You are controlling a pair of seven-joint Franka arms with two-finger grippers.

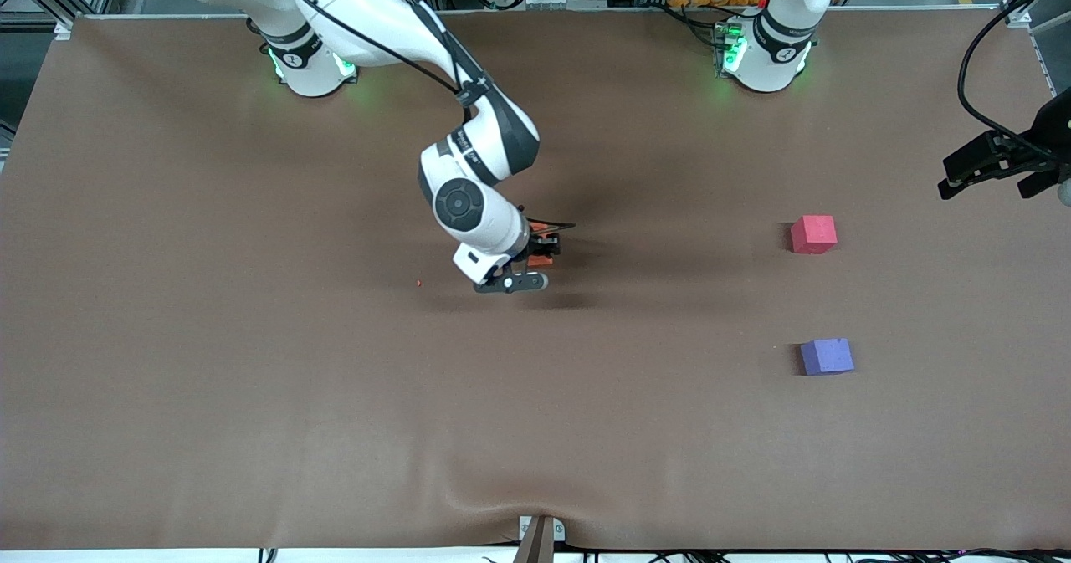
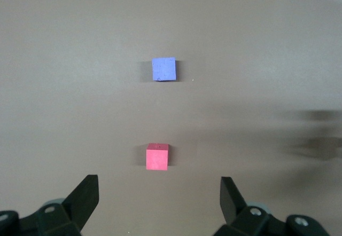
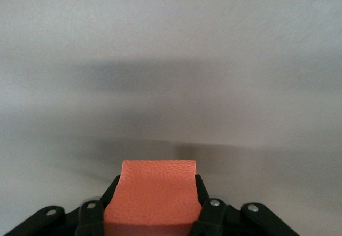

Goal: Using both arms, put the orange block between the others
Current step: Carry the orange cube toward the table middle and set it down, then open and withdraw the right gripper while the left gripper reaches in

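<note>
The orange block (image 3: 152, 193) is squeezed between the black fingers of my right gripper (image 3: 156, 185), which is shut on it. In the front view this gripper (image 1: 544, 247) hangs low over the middle of the table, and only a sliver of the orange block (image 1: 542, 237) shows past the wrist. The pinkish-red cube (image 1: 813, 234) and the purple-blue cube (image 1: 827, 356) rest apart toward the left arm's end, the purple one nearer the front camera. My left gripper (image 1: 954, 176) waits open in the air at that end. Its wrist view shows the gripper (image 2: 158, 185) empty above the red cube (image 2: 157, 156) and the purple cube (image 2: 163, 69).
A brown cover (image 1: 251, 379) spreads over the whole table. A tiny orange crumb (image 1: 418, 283) lies near the right gripper. A black cable (image 1: 975, 53) loops above the table's edge at the left arm's end. A small bracket (image 1: 540, 536) sits at the edge nearest the front camera.
</note>
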